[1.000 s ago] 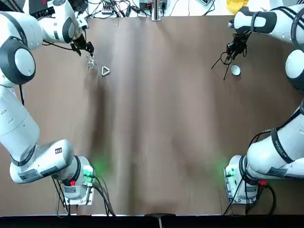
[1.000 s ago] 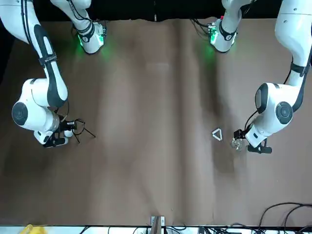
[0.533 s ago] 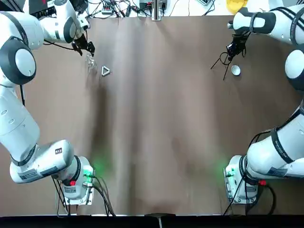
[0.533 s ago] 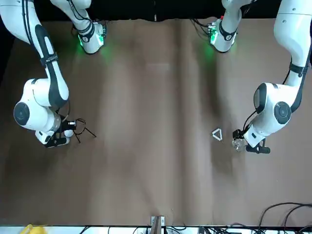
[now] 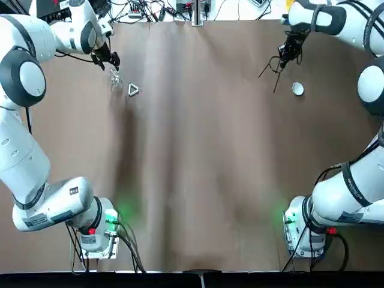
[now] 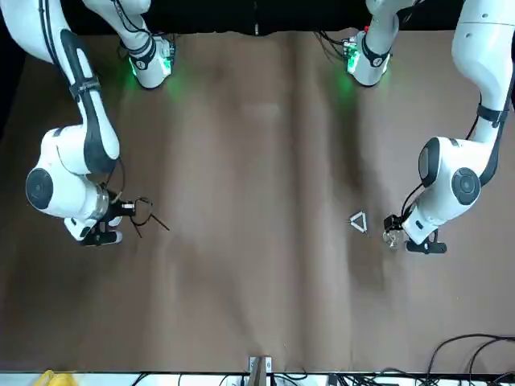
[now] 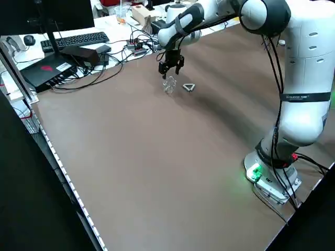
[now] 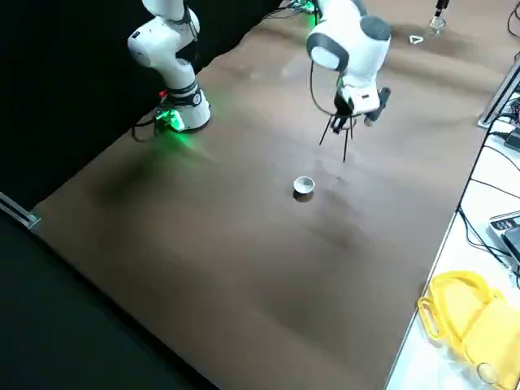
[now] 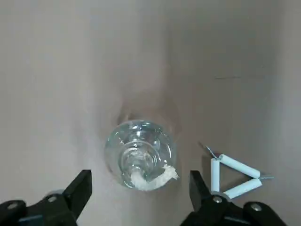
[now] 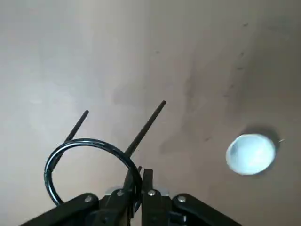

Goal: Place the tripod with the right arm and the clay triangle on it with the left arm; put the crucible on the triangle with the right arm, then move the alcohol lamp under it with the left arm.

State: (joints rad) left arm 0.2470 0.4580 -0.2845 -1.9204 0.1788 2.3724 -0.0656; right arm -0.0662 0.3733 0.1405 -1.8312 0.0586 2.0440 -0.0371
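My right gripper (image 5: pixel 287 51) is shut on the ring of the black wire tripod (image 5: pixel 271 71) and holds it off the table, legs hanging toward the middle. In the right wrist view the tripod's ring (image 10: pixel 89 162) is pinched by the shut gripper (image 10: pixel 141 181). The white crucible (image 5: pixel 297 89) stands alone on the table beside it, also the crucible (image 8: pixel 303 186). My left gripper (image 5: pixel 108 59) hovers open over the clear alcohol lamp (image 5: pixel 114 78); the lamp (image 9: pixel 139 153) sits between its spread fingers (image 9: pixel 80 188). The white clay triangle (image 5: pixel 133 90) lies flat just beside the lamp.
The brown table (image 5: pixel 198 156) stretches wide between the two arms. Cables and a yellow object (image 5: pixel 298 6) lie beyond the far edge. A keyboard and boxes (image 7: pixel 73 44) sit on a desk at the robot's left side.
The right gripper has lifted the tripod and carried it away from the crucible, toward the far edge and the table's middle. The left gripper has stayed over the lamp.
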